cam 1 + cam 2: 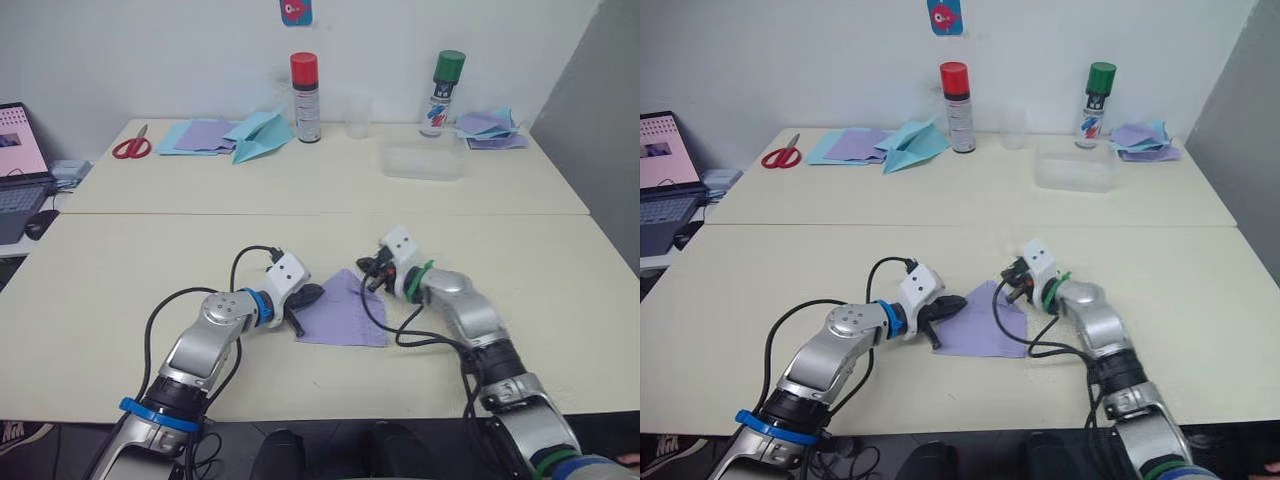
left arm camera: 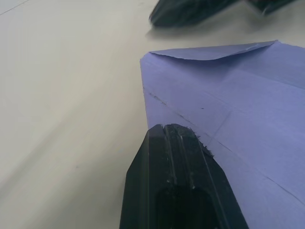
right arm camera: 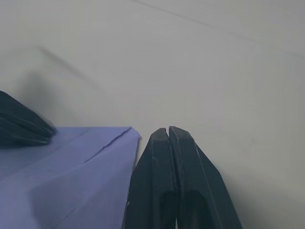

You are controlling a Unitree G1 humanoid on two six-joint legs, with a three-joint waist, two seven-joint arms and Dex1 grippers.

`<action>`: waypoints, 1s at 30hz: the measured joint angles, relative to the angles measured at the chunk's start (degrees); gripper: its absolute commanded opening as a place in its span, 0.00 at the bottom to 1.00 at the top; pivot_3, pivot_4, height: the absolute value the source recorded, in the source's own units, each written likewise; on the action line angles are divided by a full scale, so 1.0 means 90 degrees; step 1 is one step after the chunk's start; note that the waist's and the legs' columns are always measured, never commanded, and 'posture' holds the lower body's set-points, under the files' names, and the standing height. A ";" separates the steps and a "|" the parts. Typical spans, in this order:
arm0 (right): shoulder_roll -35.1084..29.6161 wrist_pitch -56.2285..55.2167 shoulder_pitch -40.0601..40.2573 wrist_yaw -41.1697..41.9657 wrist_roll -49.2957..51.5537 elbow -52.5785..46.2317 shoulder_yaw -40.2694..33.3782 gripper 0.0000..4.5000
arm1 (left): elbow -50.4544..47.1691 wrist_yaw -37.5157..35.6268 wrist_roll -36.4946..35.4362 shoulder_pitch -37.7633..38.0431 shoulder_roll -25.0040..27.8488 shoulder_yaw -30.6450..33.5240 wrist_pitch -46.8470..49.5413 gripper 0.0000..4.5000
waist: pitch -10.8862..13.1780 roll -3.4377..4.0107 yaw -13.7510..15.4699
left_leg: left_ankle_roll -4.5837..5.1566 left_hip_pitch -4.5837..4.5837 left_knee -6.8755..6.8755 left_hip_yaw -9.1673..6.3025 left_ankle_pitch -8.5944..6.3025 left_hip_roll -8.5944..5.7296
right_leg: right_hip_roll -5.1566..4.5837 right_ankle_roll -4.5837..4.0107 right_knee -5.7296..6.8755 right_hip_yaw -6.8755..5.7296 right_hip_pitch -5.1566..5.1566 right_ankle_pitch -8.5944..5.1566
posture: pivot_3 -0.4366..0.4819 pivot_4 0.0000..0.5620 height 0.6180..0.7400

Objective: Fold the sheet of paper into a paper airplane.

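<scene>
The sheet of paper is lying flat on the near half of the cream table, between the two grippers, already carrying folds: its far end is tapering to a point near the right gripper, and crease lines are running across it in the left wrist view. It is not yet a finished airplane; judging by the shape, only the nose folds are in.

The left gripper is resting at the sheet's left edge with its two fingers pressed together, nothing between them. In its wrist view the closed tips are sitting right on the paper's edge beside a crease, which suggests they are pinning the sheet or pressing a fold flat rather than grasping it.

The right gripper is moving past the far right corner of the sheet, fingers likewise closed on each other and holding nothing. Its wrist view is showing the tips just beside the paper's corner, on the table rather than on the paper, probably ready to nudge or lift that edge while the left one is steadying the sheet.

At the back of the table, well apart from the work, are standing a red-capped spray can and a green-capped spray can, with red-handled scissors, a light blue paper plane and a clear plastic tub.
</scene>
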 measured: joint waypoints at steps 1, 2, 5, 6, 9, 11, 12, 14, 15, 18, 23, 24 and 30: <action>-0.0135 0.0218 0.0061 0.0120 0.0137 -0.0283 -0.0041 0.00 | 0.0010 -0.0001 0.0000 0.0006 0.0001 0.0002 -0.0022 0.01 | 0.0000 0.0000 0.0001 | 0.0000 0.0001 0.0000 0.0001 0.0000 0.0000 | -0.0001 0.0000 -0.0001 0.0000 0.0000 0.0000 | 0.48 0.27 1.00; -0.0273 0.0441 0.0143 0.0253 0.0253 -0.0575 -0.0038 0.00 | 0.0019 0.0000 0.0000 0.0007 0.0001 0.0001 -0.0039 0.01 | 0.0000 0.0000 0.0001 | 0.0000 0.0001 -0.0001 0.0001 0.0000 -0.0001 | -0.0001 0.0000 -0.0001 -0.0002 0.0000 0.0000 | 0.48 0.27 1.00; -0.0488 0.0825 0.0432 0.0513 0.0434 -0.1090 0.0211 0.00 | 0.0048 0.0001 0.0000 0.0014 0.0001 0.0004 -0.0060 0.01 | 0.0000 0.0000 0.0000 | 0.0000 0.0004 -0.0002 0.0001 0.0000 0.0000 | 0.0001 -0.0001 0.0001 -0.0010 0.0001 -0.0001 | 0.48 0.27 1.00; -0.0497 0.0842 0.0528 0.0526 0.0416 -0.1113 0.0375 0.00 | 0.0057 0.0002 0.0000 0.0014 0.0000 0.0003 -0.0066 0.01 | 0.0000 0.0000 -0.0001 | 0.0000 0.0005 -0.0002 0.0002 0.0000 0.0000 | 0.0002 -0.0002 0.0002 -0.0013 0.0001 -0.0001 | 0.48 0.27 1.00; -0.0454 0.0807 0.0707 0.0499 0.0340 -0.1089 0.0734 0.00 | 0.0070 0.0008 0.0000 0.0014 -0.0028 0.0001 -0.0071 0.01 | 0.0002 0.0002 -0.0001 | 0.0000 0.0004 -0.0001 0.0003 0.0000 -0.0001 | 0.0003 -0.0002 0.0004 -0.0014 0.0001 -0.0001 | 0.48 0.27 1.00; -0.0439 0.0702 0.0717 0.0431 0.0166 -0.0980 0.0944 0.00 | 0.0076 0.0015 0.0001 0.0012 -0.0057 -0.0003 -0.0071 0.01 | 0.0002 0.0002 0.0000 | 0.0000 0.0002 0.0001 0.0003 0.0000 -0.0006 | 0.0003 -0.0002 0.0003 -0.0013 0.0001 -0.0001 | 0.48 0.27 1.00; -0.0436 0.0629 0.0713 0.0378 0.0123 -0.0957 0.0981 0.00 | 0.0078 0.0017 0.0001 0.0010 -0.0060 -0.0004 -0.0071 0.01 | 0.0001 0.0002 0.0000 | 0.0000 0.0003 0.0001 0.0002 0.0000 -0.0006 | 0.0002 -0.0002 0.0001 -0.0011 0.0001 -0.0001 | 0.48 0.27 1.00; -0.0466 0.0484 0.0689 0.0348 0.0003 -0.0926 0.1086 0.00 | 0.0086 0.0019 0.0001 0.0006 -0.0061 -0.0004 -0.0071 0.01 | 0.0001 0.0001 0.0000 | 0.0000 0.0005 0.0001 0.0003 0.0000 -0.0007 | 0.0003 -0.0001 -0.0001 -0.0006 0.0002 -0.0001 | 0.48 0.27 1.00; -0.0479 0.0432 0.0673 0.0351 -0.0047 -0.0898 0.1115 0.00 | 0.0094 0.0021 0.0004 -0.0001 -0.0061 -0.0005 -0.0071 0.01 | 0.0000 0.0000 0.0000 | 0.0000 0.0006 0.0001 0.0002 0.0000 -0.0008 | 0.0002 -0.0001 -0.0001 -0.0005 0.0003 0.0000 | 0.48 0.27 1.00; -0.0552 0.0306 0.0643 0.0370 -0.0123 -0.0876 0.1206 0.00 | 0.0103 0.0029 0.0007 -0.0011 -0.0064 -0.0006 -0.0071 0.01 | -0.0002 -0.0002 0.0001 | 0.0000 0.0008 0.0001 0.0003 0.0000 -0.0007 | 0.0002 -0.0001 0.0000 -0.0009 0.0004 0.0000 | 0.48 0.27 1.00; -0.0737 0.0407 0.0656 0.0463 -0.0038 -0.1001 0.1108 0.00 | 0.0100 0.0024 0.0007 -0.0014 -0.0075 -0.0012 -0.0079 0.01 | -0.0001 -0.0002 0.0013 | 0.0000 0.0003 0.0001 0.0003 0.0000 -0.0006 | 0.0002 -0.0001 -0.0001 -0.0010 0.0004 -0.0001 | 0.48 0.27 1.00; -0.0813 0.0536 0.0658 0.0492 0.0046 -0.1036 0.0974 0.00 | 0.0101 0.0023 0.0007 -0.0012 -0.0080 -0.0012 -0.0082 0.01 | 0.0000 -0.0003 0.0014 | 0.0000 0.0002 0.0001 0.0003 0.0000 -0.0006 | 0.0002 -0.0001 -0.0001 -0.0008 0.0003 -0.0001 | 0.48 0.27 1.00; -0.0882 0.2225 0.0571 0.0476 0.1144 -0.1681 -0.0107 0.09 | 0.0124 0.0013 0.0018 -0.0001 -0.0085 -0.0025 -0.0136 0.00 | 0.0001 -0.0001 0.0014 | 0.0000 0.0002 0.0000 0.0000 0.0000 -0.0003 | -0.0001 -0.0001 0.0000 -0.0012 0.0003 0.0000 | 0.48 0.27 1.00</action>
